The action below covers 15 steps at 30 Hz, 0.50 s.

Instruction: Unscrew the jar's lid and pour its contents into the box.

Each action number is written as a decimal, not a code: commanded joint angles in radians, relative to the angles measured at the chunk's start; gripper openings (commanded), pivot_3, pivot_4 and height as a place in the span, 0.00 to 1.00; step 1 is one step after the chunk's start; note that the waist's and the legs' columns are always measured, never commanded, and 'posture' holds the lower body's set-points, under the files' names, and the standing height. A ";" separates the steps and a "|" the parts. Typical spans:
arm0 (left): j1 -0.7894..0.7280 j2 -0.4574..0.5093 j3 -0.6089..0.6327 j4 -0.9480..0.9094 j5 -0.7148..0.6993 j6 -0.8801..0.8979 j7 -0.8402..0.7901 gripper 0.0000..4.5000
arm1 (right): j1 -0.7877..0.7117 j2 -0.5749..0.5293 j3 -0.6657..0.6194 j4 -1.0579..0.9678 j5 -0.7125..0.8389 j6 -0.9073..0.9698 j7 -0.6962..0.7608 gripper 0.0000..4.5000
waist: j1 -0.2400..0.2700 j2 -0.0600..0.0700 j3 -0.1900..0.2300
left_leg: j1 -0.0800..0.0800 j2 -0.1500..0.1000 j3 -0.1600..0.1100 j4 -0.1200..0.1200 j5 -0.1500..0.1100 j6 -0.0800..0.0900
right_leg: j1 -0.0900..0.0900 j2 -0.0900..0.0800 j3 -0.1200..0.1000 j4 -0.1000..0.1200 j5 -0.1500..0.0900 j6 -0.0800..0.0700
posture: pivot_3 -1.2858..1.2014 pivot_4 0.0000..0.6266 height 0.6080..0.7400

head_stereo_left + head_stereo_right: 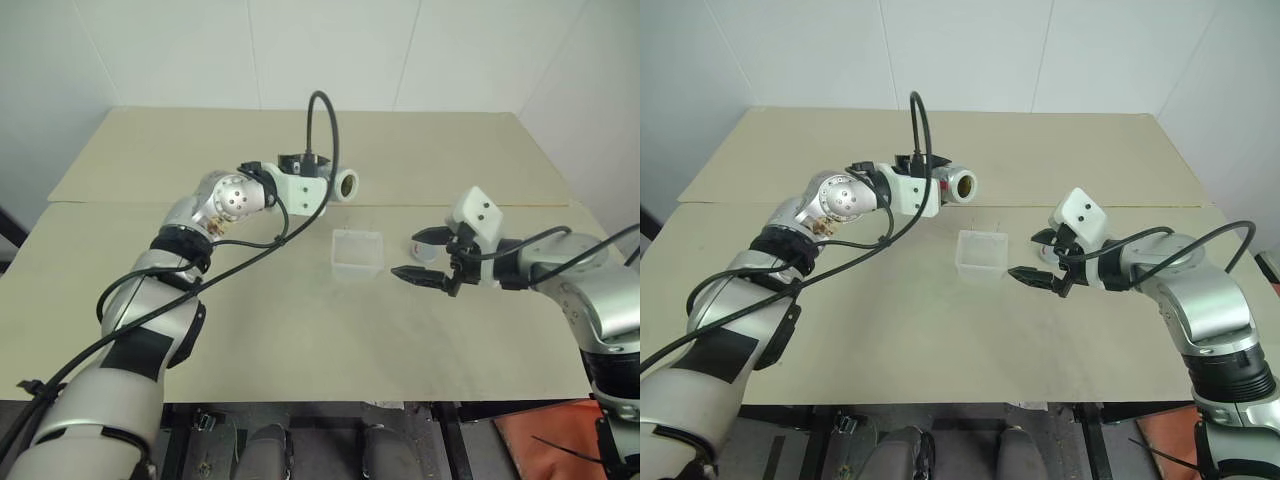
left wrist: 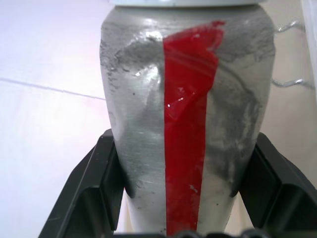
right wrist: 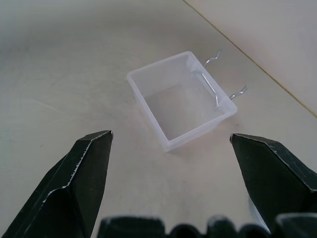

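Both head eyes look down over the beige tabletop (image 1: 300,340); wrist cameras sit close, the right facing the small clear plastic box (image 3: 183,99) both eyes share.

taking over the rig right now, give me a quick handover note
Left gripper: shut on the jar, held above the table and tipped on its side, open mouth facing the robot's right, beyond the box rather than over it.
Right gripper: jaws open, empty, hovering just right of the box.
Box: on the table between the arms, looks empty.
Lid: something small lies on the table under the right gripper; it may be the lid, but I cannot tell.
Done: the jar's mouth is uncovered, jar lifted.
Left: bring the mouth over the box and pour.
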 commanded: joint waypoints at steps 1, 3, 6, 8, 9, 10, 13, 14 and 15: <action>-0.098 0.020 -0.070 0.018 0.132 -0.063 0.174 0.62 | 0.019 -0.044 -0.048 -0.050 0.012 -0.023 0.027 0.99 | 0.001 0.000 0.000 | -0.001 0.000 0.000 0.000 0.000 0.000 | 0.000 0.000 0.000 0.000 0.000 0.000 | 0.52 0.24 1.00; -0.136 0.020 -0.117 0.031 0.206 -0.079 0.271 0.62 | 0.035 -0.066 -0.058 -0.056 0.014 -0.027 0.042 0.99 | 0.002 0.000 0.000 | -0.002 0.000 0.000 0.001 0.000 0.000 | -0.001 0.000 -0.001 0.001 0.000 0.000 | 0.52 0.24 1.00; -0.184 0.024 -0.216 0.033 0.344 -0.103 0.432 0.62 | 0.042 -0.078 -0.064 -0.059 0.018 -0.029 0.047 0.99 | 0.001 0.000 0.000 | -0.003 0.000 0.000 0.002 0.000 0.001 | -0.001 0.000 -0.001 0.001 0.001 0.001 | 0.52 0.24 1.00; -0.209 0.025 -0.305 0.023 0.463 -0.105 0.566 0.62 | 0.042 -0.074 -0.073 -0.064 0.029 -0.025 0.045 0.99 | 0.002 0.000 0.000 | -0.003 0.000 0.000 0.002 -0.001 0.001 | 0.000 0.000 -0.001 0.000 0.001 0.001 | 0.52 0.24 1.00; -0.220 0.023 -0.348 0.018 0.520 -0.097 0.639 0.62 | 0.042 -0.072 -0.076 -0.066 0.032 -0.024 0.044 0.99 | 0.002 0.000 0.000 | -0.003 0.000 0.000 0.002 -0.001 0.001 | 0.000 0.000 -0.001 0.000 0.001 0.001 | 0.52 0.24 1.00; -0.233 0.017 -0.393 0.016 0.577 -0.077 0.713 0.62 | 0.040 -0.071 -0.075 -0.068 0.033 -0.021 0.042 0.99 | 0.002 0.000 0.000 | -0.003 0.000 0.000 0.002 -0.001 0.001 | 0.000 0.000 -0.001 0.000 0.001 0.001 | 0.52 0.24 1.00; -0.272 -0.022 -0.553 0.031 0.774 0.064 0.936 0.62 | 0.041 -0.060 -0.076 -0.074 0.040 -0.018 0.036 0.99 | 0.003 -0.001 0.000 | -0.003 0.000 0.000 0.002 -0.001 0.001 | -0.001 0.000 -0.001 0.001 0.001 0.002 | 0.52 0.24 1.00; -0.285 -0.033 -0.601 0.044 0.823 0.077 0.975 0.62 | 0.040 -0.055 -0.079 -0.077 0.043 -0.015 0.033 0.99 | 0.004 -0.001 0.001 | -0.004 0.000 0.000 0.002 -0.001 0.001 | -0.001 0.000 -0.001 0.001 0.001 0.002 | 0.52 0.24 1.00; -0.287 -0.052 -0.612 0.057 0.830 0.092 1.005 0.62 | 0.039 -0.052 -0.083 -0.081 0.046 -0.010 0.030 0.99 | 0.004 -0.001 0.001 | -0.004 0.000 0.000 0.003 -0.001 0.001 | -0.001 0.000 -0.001 0.001 0.001 0.002 | 0.52 0.24 1.00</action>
